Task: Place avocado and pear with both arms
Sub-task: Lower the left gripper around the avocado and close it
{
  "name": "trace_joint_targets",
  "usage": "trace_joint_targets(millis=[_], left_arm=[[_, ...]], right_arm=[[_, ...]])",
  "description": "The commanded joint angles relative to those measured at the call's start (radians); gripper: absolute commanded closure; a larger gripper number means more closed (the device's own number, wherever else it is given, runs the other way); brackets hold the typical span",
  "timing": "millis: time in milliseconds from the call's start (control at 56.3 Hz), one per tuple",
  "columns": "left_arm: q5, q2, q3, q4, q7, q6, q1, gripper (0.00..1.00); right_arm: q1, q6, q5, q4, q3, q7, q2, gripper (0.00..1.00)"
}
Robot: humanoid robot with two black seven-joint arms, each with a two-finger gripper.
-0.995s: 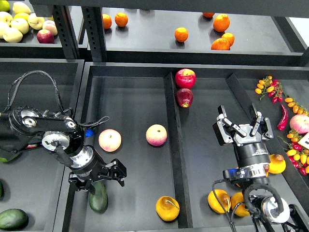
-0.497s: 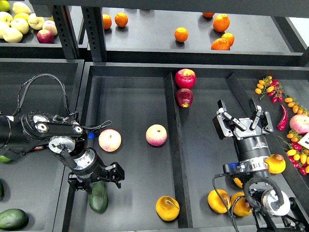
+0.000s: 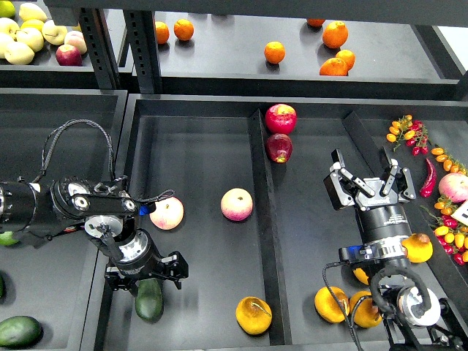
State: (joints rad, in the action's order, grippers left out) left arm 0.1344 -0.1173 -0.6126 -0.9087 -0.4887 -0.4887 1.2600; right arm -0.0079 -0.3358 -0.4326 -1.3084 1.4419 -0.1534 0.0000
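Note:
The avocado [image 3: 149, 300] is dark green and lies at the front left of the middle tray. My left gripper [image 3: 144, 273] is right over its far end, with the fingers spread to either side; I cannot tell if they touch it. A golden pear [image 3: 254, 315] with a brown stem lies at the front of the same tray. More pears [image 3: 330, 303] lie in the right compartment beside my right arm, and one [image 3: 420, 248] lies right of its wrist. My right gripper [image 3: 368, 189] is open and empty above the right compartment.
Two pink-yellow apples [image 3: 167, 213] [image 3: 237, 204] lie mid-tray. Two red apples [image 3: 281, 118] sit by the divider [image 3: 263, 219]. Oranges [image 3: 275, 52] are on the upper shelf. A green fruit [image 3: 18, 330] lies front left. Chillies and small tomatoes [image 3: 439, 157] are at the right.
My left arm has shifted right and slightly toward the front, its gripper staying over the avocado. The avocado has barely moved. My right gripper has stayed open and edged right.

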Motion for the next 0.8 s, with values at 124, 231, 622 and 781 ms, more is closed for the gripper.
trace_joint_targets(millis=[124, 231, 622, 781], left_arm=[[-0.002, 0.011, -0.012, 0.037, 0.000, 0.000, -0.016, 0.01], [-0.001, 0.025, -0.012, 0.067, 0.000, 0.000, -0.045, 0.01], [-0.004, 0.047, -0.010, 0.119, 0.000, 0.000, -0.085, 0.01], [-0.004, 0.053, -0.007, 0.140, 0.000, 0.000, -0.094, 0.01]], right_arm=[[-0.001, 0.000, 0.000, 0.000, 0.000, 0.000, 0.000, 0.00], [-0.001, 0.000, 0.000, 0.000, 0.002, 0.000, 0.000, 0.00], [-0.001, 0.000, 0.000, 0.001, 0.002, 0.000, 0.000, 0.00], [-0.001, 0.000, 0.000, 0.001, 0.002, 0.000, 0.000, 0.00]])
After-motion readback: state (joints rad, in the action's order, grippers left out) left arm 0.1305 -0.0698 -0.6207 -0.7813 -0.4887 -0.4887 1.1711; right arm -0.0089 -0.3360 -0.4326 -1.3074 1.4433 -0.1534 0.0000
